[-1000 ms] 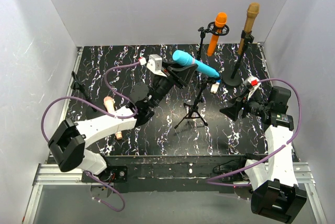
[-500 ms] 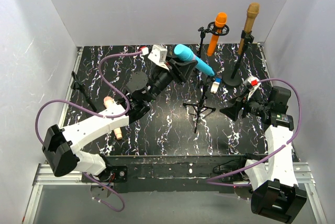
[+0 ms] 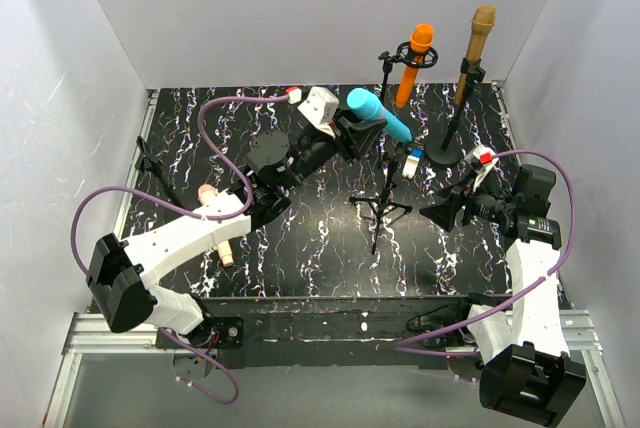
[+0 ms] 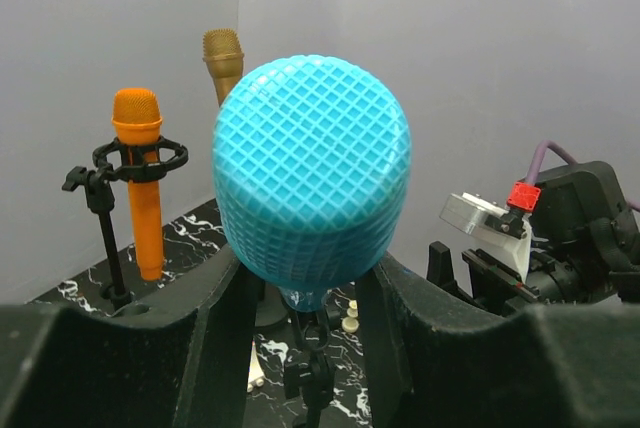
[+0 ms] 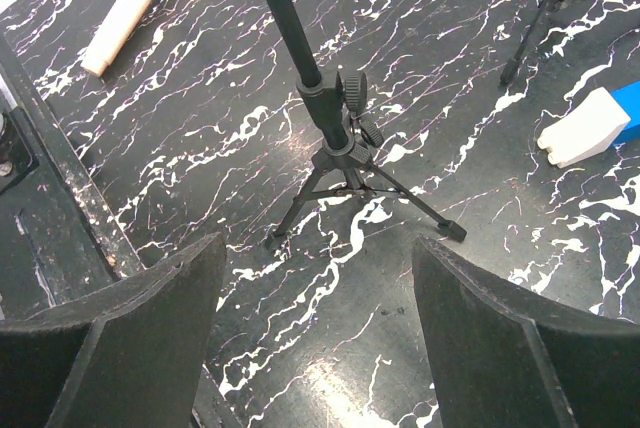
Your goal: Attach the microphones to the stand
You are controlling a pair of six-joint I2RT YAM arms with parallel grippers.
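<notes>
Two of the four microphones are mounted. The orange microphone [image 3: 421, 58] and the gold-bronze microphone [image 3: 478, 43] stand upright in holders along the counter's far edge, toward its far right corner. The light blue microphone [image 3: 378, 115] is held aloft by the left pincer [image 3: 357, 131], whose jaws are closed partway onto its barrel. Its tail slants down toward the top of the tripod stand [image 3: 383, 206] at mid-counter. Seating it there is judged to be the step in hand. The pale pink-beige microphone [image 3: 207, 194] lies flat near the left edge, partly under the left arm and unmounted.

Left arm: extended diagonally from the near left corner toward the centre, wrist raised. Right arm: folded by the right edge, its pincer [image 3: 443, 214] spread wide and empty, facing the tripod's legs from nearby. A small blue-and-white block [image 3: 412, 164] lies just beyond the tripod.
</notes>
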